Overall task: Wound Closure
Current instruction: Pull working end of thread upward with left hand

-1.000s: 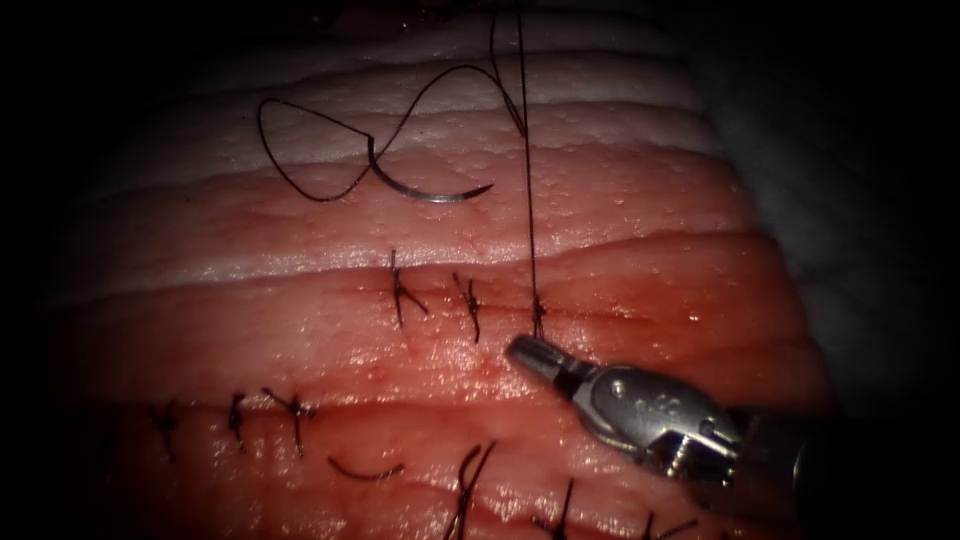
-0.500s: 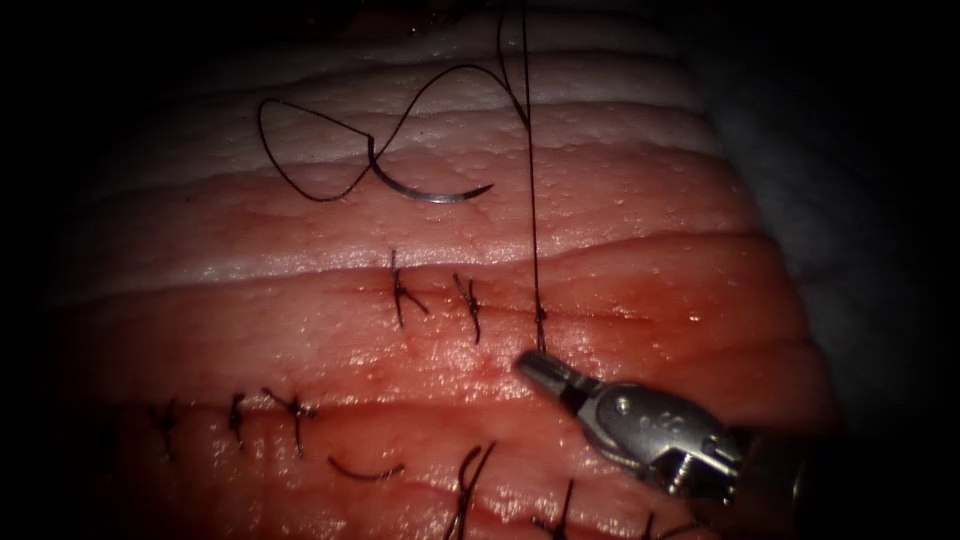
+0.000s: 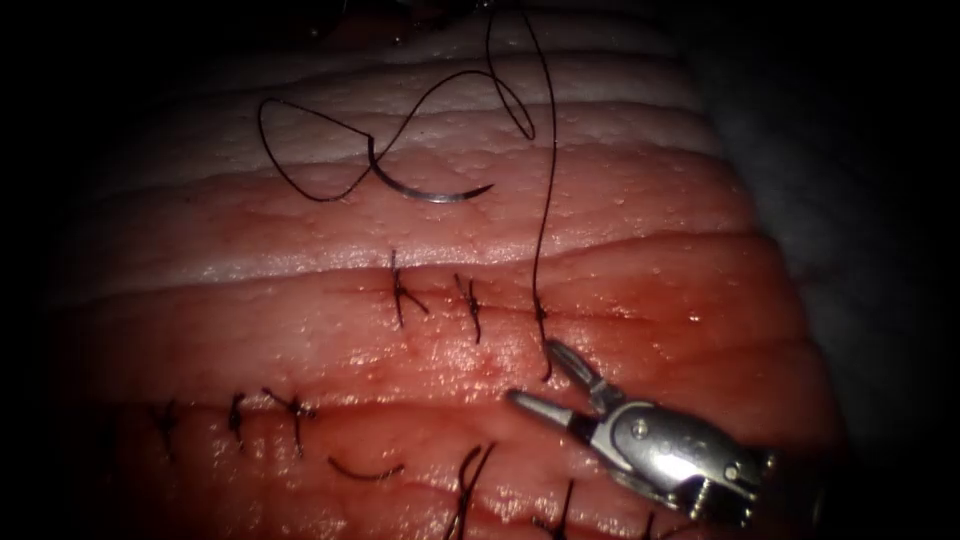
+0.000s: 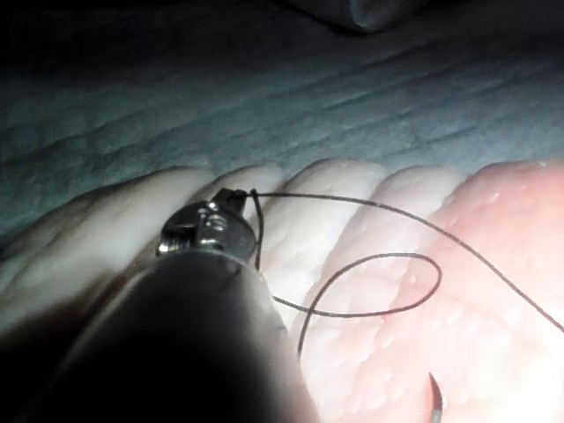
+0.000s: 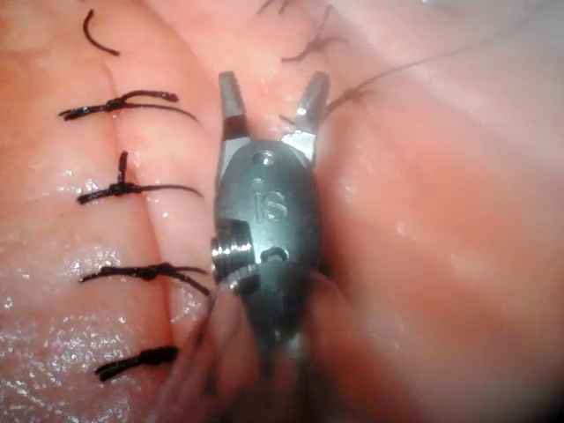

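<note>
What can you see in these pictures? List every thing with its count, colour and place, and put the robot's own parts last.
tissue: one piece, pink and white, under everything.
stitches: three on the upper cut and more on the lower cuts, dark, knotted.
needle: one, silver, curved, lying on the tissue above the upper cut, not in the tissue and held by neither tool.
thread: one, dark, slack, looping from the needle down to the rightmost upper stitch.
cut end of thread: one, dark, lying loose by the lower stitches.
left end effector: one, silver, shut on the thread.
right end effector: one, silver, jaws open, holding nothing, just below the rightmost upper stitch.
</note>
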### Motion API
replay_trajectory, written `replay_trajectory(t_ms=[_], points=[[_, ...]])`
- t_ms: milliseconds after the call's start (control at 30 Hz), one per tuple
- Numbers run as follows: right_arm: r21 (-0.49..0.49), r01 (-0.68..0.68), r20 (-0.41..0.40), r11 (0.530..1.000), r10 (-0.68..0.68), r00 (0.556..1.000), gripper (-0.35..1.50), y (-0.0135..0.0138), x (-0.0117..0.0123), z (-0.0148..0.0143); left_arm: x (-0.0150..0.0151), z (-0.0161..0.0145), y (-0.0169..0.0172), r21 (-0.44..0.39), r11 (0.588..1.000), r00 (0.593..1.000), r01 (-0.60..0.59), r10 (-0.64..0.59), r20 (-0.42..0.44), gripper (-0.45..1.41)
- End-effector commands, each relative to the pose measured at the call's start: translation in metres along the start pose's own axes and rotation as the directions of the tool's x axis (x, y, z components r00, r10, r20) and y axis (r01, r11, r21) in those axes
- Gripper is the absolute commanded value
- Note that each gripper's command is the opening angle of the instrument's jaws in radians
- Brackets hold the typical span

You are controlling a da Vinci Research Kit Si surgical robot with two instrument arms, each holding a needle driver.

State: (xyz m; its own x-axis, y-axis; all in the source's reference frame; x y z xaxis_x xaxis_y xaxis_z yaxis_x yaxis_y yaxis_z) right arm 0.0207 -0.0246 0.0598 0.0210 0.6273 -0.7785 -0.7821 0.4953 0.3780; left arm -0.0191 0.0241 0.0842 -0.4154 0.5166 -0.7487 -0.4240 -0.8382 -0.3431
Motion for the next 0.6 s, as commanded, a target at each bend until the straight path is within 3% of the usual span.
replay_trajectory(t_ms=[33,67,100,133,167,300,600], points=[[0.002,-0.002,-0.003,1.0,0.002,1.0,1.21,0.0,-0.0004,0.0004,0.0002,0.0007,-0.0004,-0.001,1.0,1.0,-0.003,0.003,0.001,-0.45],[0.008,-0.005,-0.024,1.0,0.006,1.0,1.23,0.0007,0.0001,-0.0003,0.0003,-0.0021,0.0015,-0.03,1.0,1.0,0.004,-0.004,0.012,-0.45],[0.008,-0.005,-0.024,1.0,0.006,1.0,1.23,0.0007,0.0001,-0.0003,0.0003,-0.0021,0.0015,-0.03,1.0,1.0,0.004,-0.004,0.012,-0.45],[0.014,-0.007,-0.024,1.0,0.008,1.0,1.25,0.0012,0.0004,-0.0008,0.0003,-0.0053,0.0035,-0.05,0.999,1.0,-0.001,0.002,0.027,-0.45],[0.014,-0.007,-0.024,1.0,0.008,1.0,1.25,0.0012,0.0004,-0.0008,0.0003,-0.0053,0.0035,-0.05,0.999,1.0,-0.001,0.002,0.027,-0.45],[0.011,-0.008,-0.008,1.0,0.008,1.0,1.15,0.0018,0.0007,-0.0009,0.0007,-0.0116,0.0078,-0.083,0.996,0.998,-0.022,0.026,0.056,-0.45],[0.001,-0.004,0.044,1.0,0.004,0.999,1.05,0.0032,0.0012,0.0002,0.0027,-0.0183,0.0133,-0.102,0.992,0.992,-0.073,0.083,0.099,-0.45]])
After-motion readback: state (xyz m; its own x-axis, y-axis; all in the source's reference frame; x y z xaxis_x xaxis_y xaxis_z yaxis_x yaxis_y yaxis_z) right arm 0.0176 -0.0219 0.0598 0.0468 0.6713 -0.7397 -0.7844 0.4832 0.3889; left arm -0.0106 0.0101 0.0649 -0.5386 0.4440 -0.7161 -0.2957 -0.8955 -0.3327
